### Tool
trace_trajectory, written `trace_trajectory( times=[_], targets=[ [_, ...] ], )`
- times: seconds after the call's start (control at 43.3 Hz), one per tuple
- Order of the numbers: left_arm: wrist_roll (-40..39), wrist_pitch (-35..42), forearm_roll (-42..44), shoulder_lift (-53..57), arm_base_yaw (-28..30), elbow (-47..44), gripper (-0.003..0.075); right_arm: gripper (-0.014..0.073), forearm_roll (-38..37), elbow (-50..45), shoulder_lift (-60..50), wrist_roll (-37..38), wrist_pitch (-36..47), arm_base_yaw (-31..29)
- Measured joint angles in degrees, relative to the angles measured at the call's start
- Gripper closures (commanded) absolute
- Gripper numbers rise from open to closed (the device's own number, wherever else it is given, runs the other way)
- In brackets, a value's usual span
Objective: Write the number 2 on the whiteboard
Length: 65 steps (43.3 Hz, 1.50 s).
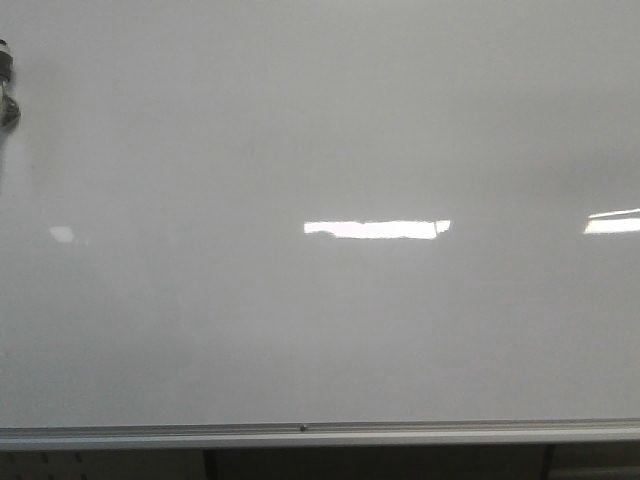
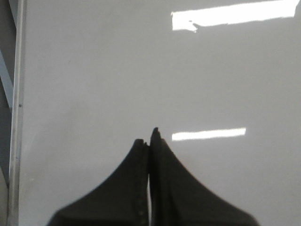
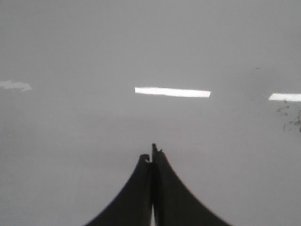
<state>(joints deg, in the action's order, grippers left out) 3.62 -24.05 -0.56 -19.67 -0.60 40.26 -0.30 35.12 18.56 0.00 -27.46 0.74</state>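
Note:
The whiteboard fills the front view, glossy white-grey, with bright rectangular glare and a silver rail along its lower edge. No handwritten 2 shows on it in any view. My left gripper is shut and empty, its black fingers pressed together over bare board. My right gripper is also shut and empty over bare board. Neither gripper shows in the front view. No marker is in view.
A small dark object sits at the far left edge of the front view. The board's frame edge runs along one side in the left wrist view. Faint dark specks mark the board in the right wrist view.

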Motion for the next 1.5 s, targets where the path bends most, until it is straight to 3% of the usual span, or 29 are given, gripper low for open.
trace_trajectory(
  times=[0.231,0.738,0.831,0.923,1.015,1.108,1.2,1.5],
  targets=[
    [0.0,-5.1,-0.1,-7.2,0.0,0.4,0.074,0.0662,0.0,0.7,7.6,0.0,-1.6,0.0],
    [0.0,-6.4,-4.2,-16.4,0.0,-2.1,0.0739,0.0653,0.0,0.7,20.5,0.0,-3.6,0.0],
    [0.5,-6.6,-4.2,-17.8,0.0,-2.1,0.0734,0.0562,0.0,0.7,21.3,0.0,-3.7,0.0],
    [0.7,-6.7,-3.7,-19.1,0.0,-2.1,0.0661,0.0372,-0.1,0.7,21.5,0.0,-3.7,0.0],
    [0.7,-6.8,-3.2,-20.1,0.0,-2.1,0.0498,0.0139,-0.2,0.7,21.5,0.0,-3.7,0.0],
    [0.7,-6.8,-3.0,-20.5,0.0,-2.3,0.0302,-0.0003,-0.3,0.7,21.5,0.0,-3.7,0.0],
    [0.7,-6.8,-3.0,-20.5,0.0,-2.3,0.0201,-0.002,-0.3,0.7,21.5,0.0,-3.7,0.0],
    [0.7,-6.8,-2.8,-20.6,0.0,-2.3,0.0207,-0.0019,-0.3,0.7,21.5,0.0,-3.7,0.0]
  ],
)
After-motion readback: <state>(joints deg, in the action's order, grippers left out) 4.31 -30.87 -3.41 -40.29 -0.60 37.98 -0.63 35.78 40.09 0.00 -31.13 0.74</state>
